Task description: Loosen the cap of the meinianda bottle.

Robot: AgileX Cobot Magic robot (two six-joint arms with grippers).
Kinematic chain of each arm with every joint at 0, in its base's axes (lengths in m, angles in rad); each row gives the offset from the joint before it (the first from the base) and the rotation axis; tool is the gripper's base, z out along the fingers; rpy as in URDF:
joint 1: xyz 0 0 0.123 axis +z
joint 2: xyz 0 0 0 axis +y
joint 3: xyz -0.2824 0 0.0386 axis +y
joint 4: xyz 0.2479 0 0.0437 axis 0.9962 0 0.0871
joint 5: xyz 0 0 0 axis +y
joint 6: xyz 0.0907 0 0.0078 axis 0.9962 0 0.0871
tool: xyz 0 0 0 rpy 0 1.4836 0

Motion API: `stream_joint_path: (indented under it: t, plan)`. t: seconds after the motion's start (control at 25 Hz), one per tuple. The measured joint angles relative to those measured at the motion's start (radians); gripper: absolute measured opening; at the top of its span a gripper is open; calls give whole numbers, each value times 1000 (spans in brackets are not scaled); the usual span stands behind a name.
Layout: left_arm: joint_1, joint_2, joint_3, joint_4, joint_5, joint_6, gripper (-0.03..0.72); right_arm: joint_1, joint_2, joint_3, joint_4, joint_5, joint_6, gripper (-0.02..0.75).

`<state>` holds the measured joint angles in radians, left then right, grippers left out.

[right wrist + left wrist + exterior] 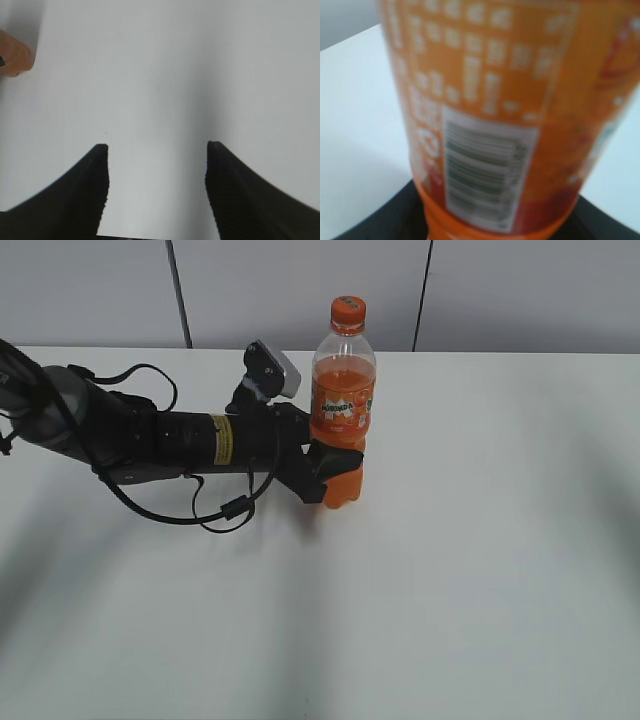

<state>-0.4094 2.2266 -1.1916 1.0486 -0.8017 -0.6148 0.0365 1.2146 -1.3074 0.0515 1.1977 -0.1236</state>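
The meinianda bottle (343, 400) stands upright on the white table, filled with orange drink, and the orange cap (348, 309) sits on its neck. My left gripper (335, 465) reaches in from the left and is shut on the bottle's lower body just under the label. The left wrist view is filled by the bottle (490, 100), blurred, with its barcode facing the camera and black fingers (375, 225) on both sides. My right gripper (156, 146) is open over bare table with nothing between its fingers. An orange bit of the bottle (15, 59) shows at that view's left edge.
The white table (450, 570) stretches around the bottle, with a grey panelled wall (500, 290) behind it. The left arm's black body and loose cables (200, 505) lie low over the table's left side. The right arm does not show in the exterior view.
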Motion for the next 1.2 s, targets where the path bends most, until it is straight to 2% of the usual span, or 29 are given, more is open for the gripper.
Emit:
stream_joint_path:
  t: [0.36, 0.68, 0.84, 0.96, 1.2]
  plan:
    - [0, 0, 0, 0, -1, -2, 379, 0, 276, -272, 0, 15, 41, 460]
    - [0, 0, 0, 0, -2, -3, 379, 0, 489, -450, 3, 19, 53, 460]
    - [0, 0, 0, 0, -4, -3, 379, 8, 554, -534, 66, 20, 53, 460]
    - [0, 0, 0, 0, -4, -3, 379, 52, 578, -583, 88, 20, 53, 460]
    - [0, 0, 0, 0, -4, -3, 379, 212, 608, -605, 83, 20, 53, 460]
